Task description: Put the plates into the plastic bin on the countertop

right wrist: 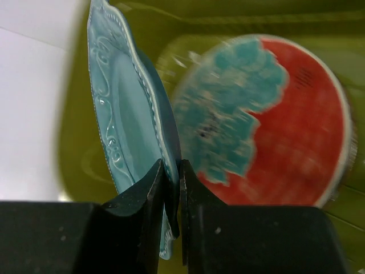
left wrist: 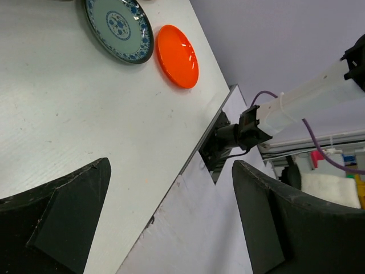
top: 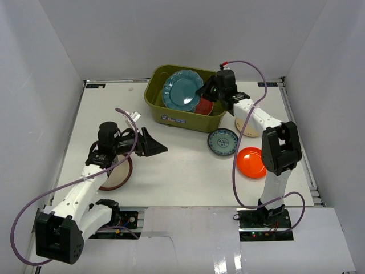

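Observation:
The olive-green plastic bin (top: 158,105) stands at the back of the white countertop (top: 188,171). My right gripper (top: 204,91) is inside it, shut on the rim of the teal scalloped plate (top: 181,91), which stands tilted on edge. The right wrist view shows the right gripper (right wrist: 173,171) pinching that plate (right wrist: 122,114), with the red-and-teal floral plate (right wrist: 268,125) lying in the bin (right wrist: 239,17) behind it. My left gripper (top: 155,141) is open and empty, also in its wrist view (left wrist: 171,222). A dark-red-rimmed cream plate (top: 118,176) lies under the left arm. The grey deer plate is out of view.
The small teal patterned plate (top: 222,141) and the plain orange plate (top: 251,162) lie right of centre; both show in the left wrist view, patterned plate (left wrist: 118,28) and orange plate (left wrist: 178,55). A small beige plate (top: 246,129) lies partly under the right arm. White walls enclose the table.

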You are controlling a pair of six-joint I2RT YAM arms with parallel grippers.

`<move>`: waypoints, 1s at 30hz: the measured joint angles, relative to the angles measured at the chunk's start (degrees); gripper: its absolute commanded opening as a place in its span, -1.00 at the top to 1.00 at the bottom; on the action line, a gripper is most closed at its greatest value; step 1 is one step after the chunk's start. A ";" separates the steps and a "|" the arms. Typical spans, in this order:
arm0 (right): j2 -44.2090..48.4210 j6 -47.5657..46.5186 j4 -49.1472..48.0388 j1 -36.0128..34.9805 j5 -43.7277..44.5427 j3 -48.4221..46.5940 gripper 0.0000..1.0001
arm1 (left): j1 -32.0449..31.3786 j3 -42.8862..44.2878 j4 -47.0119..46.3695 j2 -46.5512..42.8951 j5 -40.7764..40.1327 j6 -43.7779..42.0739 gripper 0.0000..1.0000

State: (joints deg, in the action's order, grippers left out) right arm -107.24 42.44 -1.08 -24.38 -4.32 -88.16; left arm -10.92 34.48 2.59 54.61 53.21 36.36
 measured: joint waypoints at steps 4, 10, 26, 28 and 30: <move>-4.68 -1.70 4.26 0.44 1.68 -0.22 0.85 | -3.72 2.56 2.73 0.07 -4.00 -4.61 -0.96; -9.18 -1.92 6.19 1.01 1.42 -3.67 0.25 | -4.83 2.64 5.40 -1.31 -7.85 -8.41 -0.96; -3.17 -16.11 12.33 0.59 11.37 -10.40 -0.90 | -5.73 3.10 9.35 -5.62 -17.64 -12.39 -0.96; 1.88 -17.31 11.96 0.22 11.06 -7.65 -0.96 | -5.73 3.15 9.97 -7.06 -20.09 -12.28 -0.96; 8.68 -17.35 9.29 -0.76 9.92 -1.40 -0.81 | -5.73 4.00 11.10 -9.31 -22.99 -11.50 -0.96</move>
State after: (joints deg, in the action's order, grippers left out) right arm -98.56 25.08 8.21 -25.15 5.61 -89.56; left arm -16.64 38.48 13.69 45.30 30.22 24.86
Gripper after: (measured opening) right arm 0.948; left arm 0.976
